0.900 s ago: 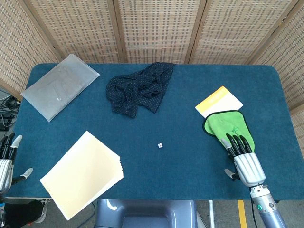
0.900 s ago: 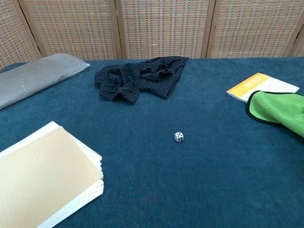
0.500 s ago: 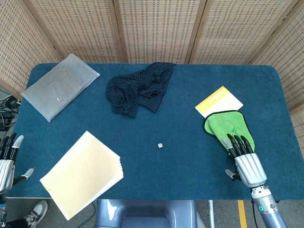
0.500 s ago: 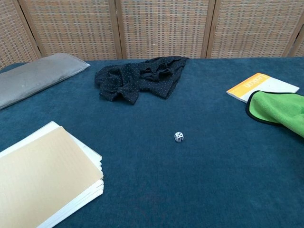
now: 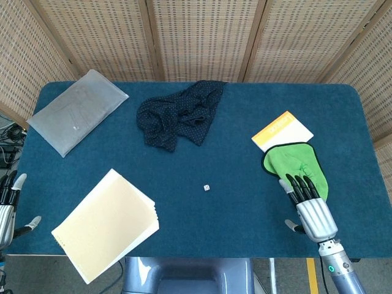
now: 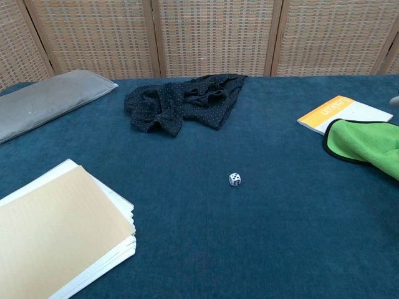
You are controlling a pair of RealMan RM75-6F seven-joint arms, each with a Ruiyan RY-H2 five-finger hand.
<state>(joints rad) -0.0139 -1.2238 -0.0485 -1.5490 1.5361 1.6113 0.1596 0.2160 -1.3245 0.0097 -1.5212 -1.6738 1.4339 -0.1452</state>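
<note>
Left hand (image 5: 7,205) waits off the table's (image 5: 245,208) left edge, fingers apart, holding nothing; right hand (image 5: 309,205), fingers straight, hovers its fingertips (image 5: 299,184) over the green cloth (image 5: 294,164), which half covers an orange-and-white booklet (image 5: 280,130); no grasp made, cloth not yet lifted.

We're looking at a lab test cell: blue felt-covered surface (image 5: 245,116), woven screen panels (image 5: 202,37) boxing it in, cables on floor (image 5: 7,144).

right hand (image 5: 309,205) flat, fingers extended and apart, left hand (image 5: 7,205) low at frame edge, fingers spread
</note>
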